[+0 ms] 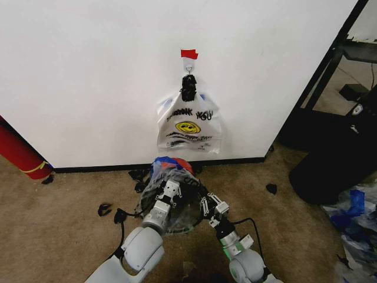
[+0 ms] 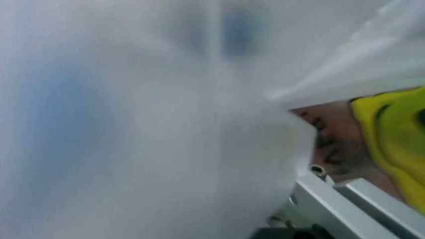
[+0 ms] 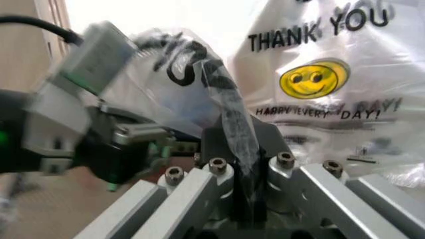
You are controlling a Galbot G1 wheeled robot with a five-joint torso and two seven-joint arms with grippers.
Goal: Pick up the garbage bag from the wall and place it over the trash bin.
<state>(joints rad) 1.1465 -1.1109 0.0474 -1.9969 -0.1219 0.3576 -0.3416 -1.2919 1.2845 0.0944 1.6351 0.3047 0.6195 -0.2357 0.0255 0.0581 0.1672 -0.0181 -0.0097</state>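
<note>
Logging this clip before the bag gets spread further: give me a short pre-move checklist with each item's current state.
1. Right claw pinching the garbage bag: ok, film is clamped between its fingers.
2. Left claw gripping the bag: cannot tell, plastic covers its wrist view.
3. Bag over the trash bin: ok, the film is draped across the dark opening on the floor.
4. Bag fully around the rim: cannot tell.
5. White smiley bag left alone on the wall: ok, hanging from its hook.
</note>
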